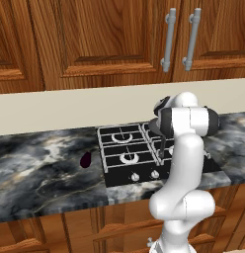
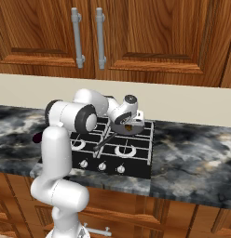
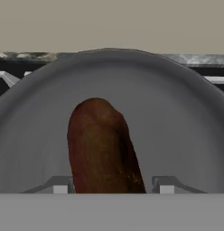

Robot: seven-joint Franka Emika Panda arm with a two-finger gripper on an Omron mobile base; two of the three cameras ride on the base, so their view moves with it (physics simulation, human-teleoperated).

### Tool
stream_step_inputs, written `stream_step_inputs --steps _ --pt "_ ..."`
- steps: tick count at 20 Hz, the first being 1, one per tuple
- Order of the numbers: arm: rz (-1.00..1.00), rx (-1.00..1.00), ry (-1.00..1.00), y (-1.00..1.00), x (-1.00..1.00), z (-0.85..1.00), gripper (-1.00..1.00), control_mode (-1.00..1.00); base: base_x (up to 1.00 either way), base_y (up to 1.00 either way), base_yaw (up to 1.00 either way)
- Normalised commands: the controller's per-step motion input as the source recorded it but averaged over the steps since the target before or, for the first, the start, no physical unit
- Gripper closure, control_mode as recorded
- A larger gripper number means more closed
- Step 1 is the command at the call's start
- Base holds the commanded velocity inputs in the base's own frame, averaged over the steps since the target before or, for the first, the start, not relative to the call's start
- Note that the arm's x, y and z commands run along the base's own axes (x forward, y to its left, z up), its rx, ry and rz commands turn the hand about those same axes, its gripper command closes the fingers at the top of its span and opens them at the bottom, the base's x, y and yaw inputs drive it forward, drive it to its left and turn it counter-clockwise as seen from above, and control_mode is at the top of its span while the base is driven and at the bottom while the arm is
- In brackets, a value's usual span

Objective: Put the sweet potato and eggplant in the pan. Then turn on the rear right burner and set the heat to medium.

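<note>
Above the counter, cabinets (image 1: 95, 39): wood doors, 2 vertical grey bar handles (image 1: 168, 39) side by side.
Counter (image 1: 40, 168): 1 dark marbled slab, with a beige backsplash strip behind it.
Arm (image 1: 186, 163): 1, white, bent forward over the right half of the cooktop.
Cooktop (image 1: 119, 179): 1 black unit set into the counter. The left base view shows 2 silver burner rings (image 1: 119, 137) in the clear, one at 12 o'clock of the other. The right-hand side is behind the arm.
Pan (image 3: 177, 126): 1, dark grey, sitting at the cooktop's rear right. Its thin black handle (image 2: 104, 142) runs toward 7 o'clock in the right base view.
Gripper (image 3: 110, 186): 1, just over the pan bowl. 2 fingers (image 3: 59, 186) flank the sweet potato. The jaws are parted wider than it, with a gap visible at the 3 o'clock finger, so it doesn't read as a clamp.
Sweet potato (image 3: 100, 144): 1, orange-brown, inside the pan. It lies on the floor toward 6 o'clock in the hand view, long axis roughly 12 to 6.
Eggplant (image 1: 85, 159): 1, dark purple, on the bare counter just off the cooktop's 9 o'clock edge and well apart from the pan.
Knobs (image 2: 102, 166): 3 counted in the right base view, in a row along the cooktop's front edge. Their settings are too small to read.
</note>
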Motion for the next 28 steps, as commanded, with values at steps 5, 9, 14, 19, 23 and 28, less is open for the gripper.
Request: stream_step_inputs --steps 5,9,14,19,23,28 --pt "0.00 0.00 -0.08 0.00 -0.10 0.11 -1.00 -1.00 0.00 0.00 0.00" --pt "0.00 0.00 -0.09 0.08 -0.17 0.31 -1.00 -1.00 0.00 0.00 0.00" --pt "0.00 0.00 -0.10 0.18 -0.22 0.17 -1.00 -1.00 0.00 0.00 0.00" --pt "0.00 0.00 -0.06 0.30 -0.11 0.00 -1.00 -1.00 0.00 0.00 0.00" --pt "0.00 0.00 -0.03 0.40 -0.19 0.07 -1.00 -1.00 0.00 0.00 0.00" --pt "0.00 0.00 -0.06 0.47 -0.26 0.27 -1.00 -1.00 0.00 0.00 0.00"
